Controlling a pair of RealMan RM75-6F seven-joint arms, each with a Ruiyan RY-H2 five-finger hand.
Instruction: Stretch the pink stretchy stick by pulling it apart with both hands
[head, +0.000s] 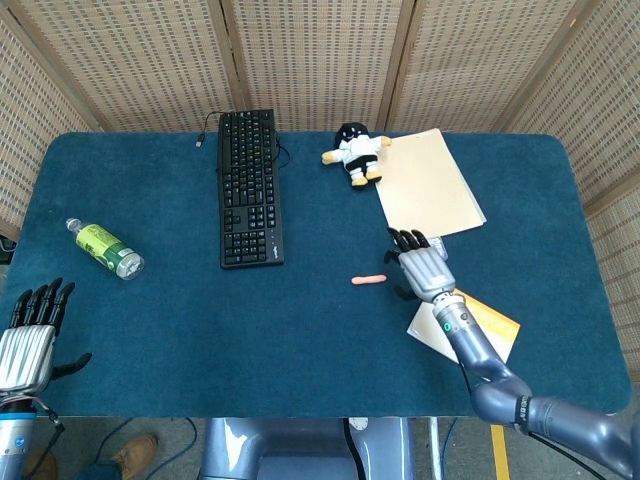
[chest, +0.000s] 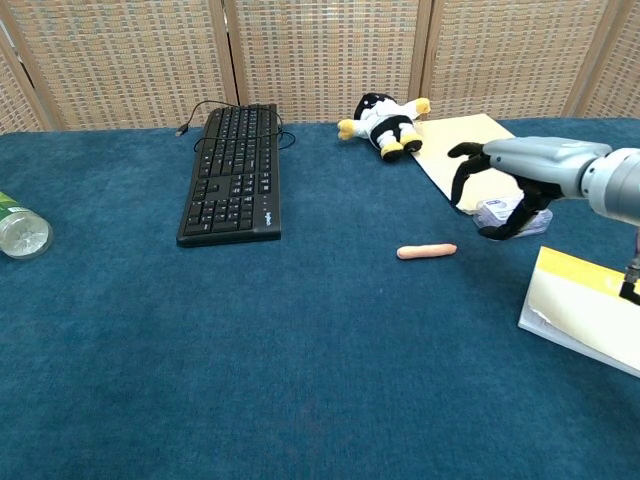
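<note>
The pink stick (head: 368, 280) lies flat on the blue table (head: 300, 330), below and to the right of the keyboard (head: 248, 187). The right hand (head: 421, 266) hovers just right of the stick, fingers spread and curled down, grasping nothing. The left hand (head: 30, 335), also released, hovers at the table's near-left edge, far from the keyboard.

An office-like desk: keyboard (head: 249, 188), folder (head: 429, 185) (woven screens (head: 310, 60) behind).
</note>
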